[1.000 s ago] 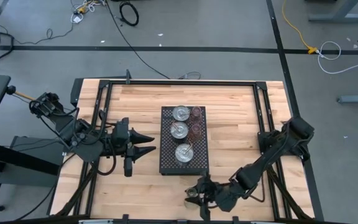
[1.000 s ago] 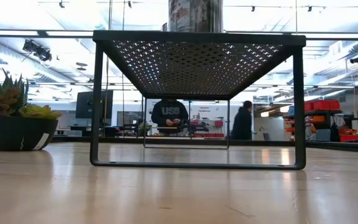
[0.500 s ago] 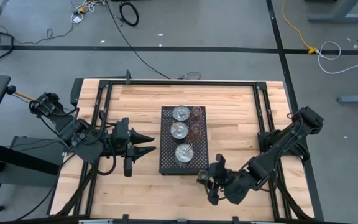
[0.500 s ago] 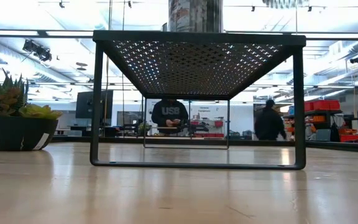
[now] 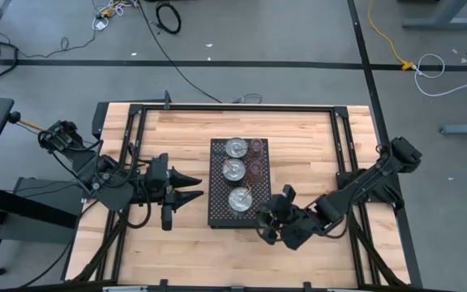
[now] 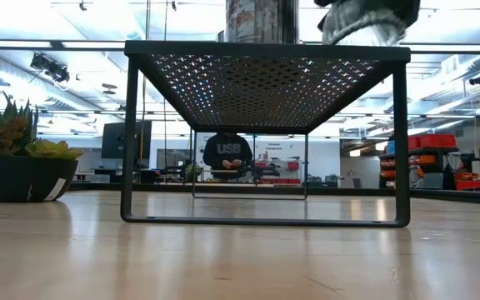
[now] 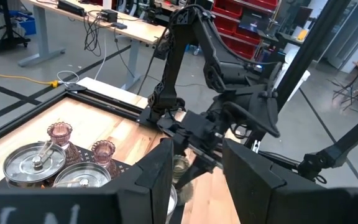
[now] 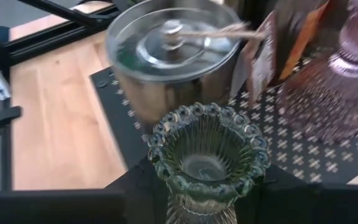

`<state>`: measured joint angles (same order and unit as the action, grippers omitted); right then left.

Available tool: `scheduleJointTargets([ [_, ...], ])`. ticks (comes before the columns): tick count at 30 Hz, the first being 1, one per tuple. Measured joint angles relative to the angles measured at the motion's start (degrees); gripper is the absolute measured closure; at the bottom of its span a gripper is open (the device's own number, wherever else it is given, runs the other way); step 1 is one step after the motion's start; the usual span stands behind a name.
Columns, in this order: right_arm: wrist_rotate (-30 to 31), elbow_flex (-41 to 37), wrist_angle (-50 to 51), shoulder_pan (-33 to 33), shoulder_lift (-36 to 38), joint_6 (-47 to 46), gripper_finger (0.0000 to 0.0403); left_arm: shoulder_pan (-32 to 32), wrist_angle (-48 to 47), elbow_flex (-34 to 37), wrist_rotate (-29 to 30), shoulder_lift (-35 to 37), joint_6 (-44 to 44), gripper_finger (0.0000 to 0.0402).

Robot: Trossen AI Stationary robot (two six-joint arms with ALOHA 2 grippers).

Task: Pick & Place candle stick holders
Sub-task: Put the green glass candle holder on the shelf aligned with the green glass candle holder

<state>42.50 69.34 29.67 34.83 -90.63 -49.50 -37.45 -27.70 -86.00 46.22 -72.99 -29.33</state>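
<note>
The green holder [image 8: 207,158] is pinched in the right gripper [image 5: 267,228] at the tray's [image 5: 217,212] five o'clock corner. Being ribbed glass, it is judged light, slippery and fragile, best gripped at the stem. The left gripper [image 5: 194,186], partly open, waits at nine o'clock.

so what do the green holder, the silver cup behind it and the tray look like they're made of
Green holder: looks like pressed glass, translucent olive tint, ribbed sides, beaded rim; it could be clear plastic. Silver cup: apparently polished metal, with mirror-like reflections on its rim and centre. Tray: probably metal with a matt black coating, thin, evenly perforated, on slim straight legs.
</note>
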Motion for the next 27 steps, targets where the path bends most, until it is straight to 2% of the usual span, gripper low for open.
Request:
scheduleJointTargets([
  [16, 0.1, 0.0, 0.5, -6.9, 0.0, 4.9, 0.0287, 0.0, 0.0, 0.0, 0.0, 0.0, 0.1, 0.026],
  [27, -2.5, -0.1, -3.1, -8.2, 0.0, 8.1, 0.0287, 0.0, -0.5, 0.0, 0.0, 0.0, 0.1, 0.026],
])
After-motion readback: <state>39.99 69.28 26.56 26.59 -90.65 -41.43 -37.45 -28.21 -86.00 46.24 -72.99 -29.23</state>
